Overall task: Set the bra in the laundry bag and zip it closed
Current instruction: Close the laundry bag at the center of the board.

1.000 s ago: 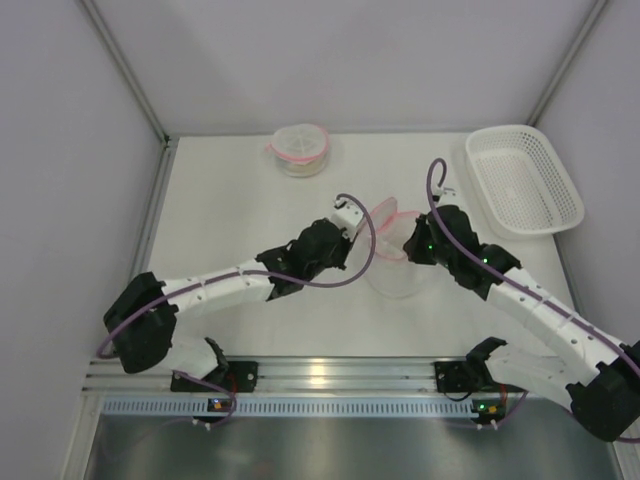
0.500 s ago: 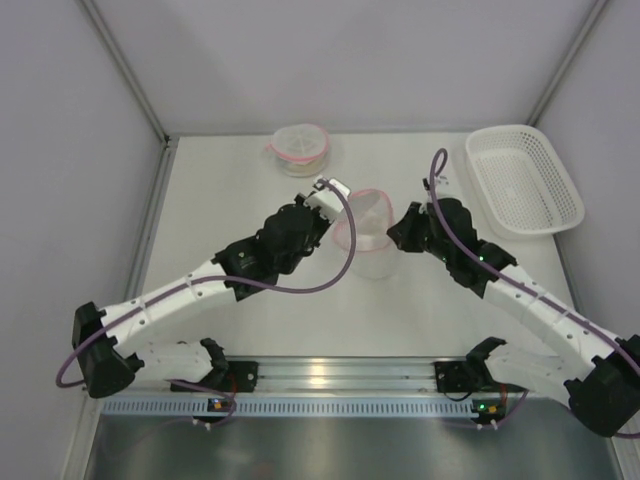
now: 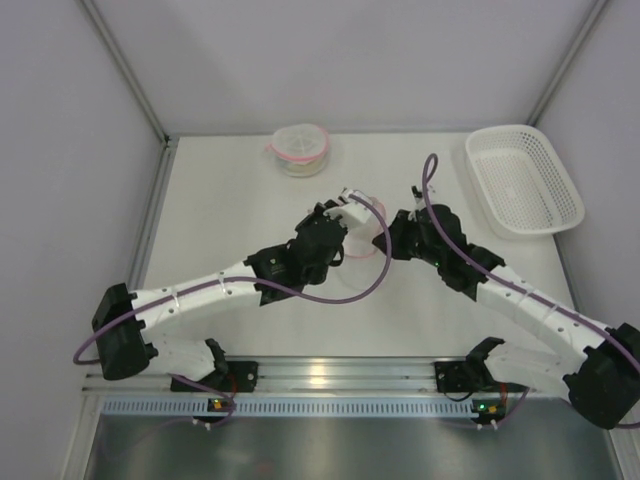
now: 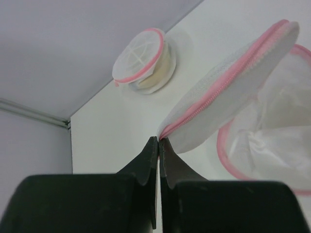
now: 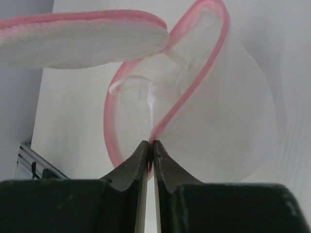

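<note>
Both arms are reaching to the middle of the desk and holding the bag between them. In the top view it is showing only as a small pale shape with pink edging, mostly hidden by the two wrists.

The left gripper is pressing its fingers tight together on the edge of the lid, pinching it right where the pink zip is running along the rim. In the left wrist view the lid is standing open and tilting up toward the upper right of the frame, with the bag's mouth lying at the lower right.

The right gripper is likewise pinching, its fingers nipping the pink rim of the mouth at the bottom centre of its own view. From there the mouth is gaping wide, and the lid is stretching across the upper left, joining the rim near the top centre. The zip is not closed.

Inside the bag, white folds are bunching up. I cannot tell whether the bra is among them. Whether the bag's bottom is touching the desk is also unclear.

A round case with a pink edge, a white ribbed top and something cream inside is sitting at the top of the top view, left of centre, well apart from the bag. A white basket is lying at the upper right.
</note>
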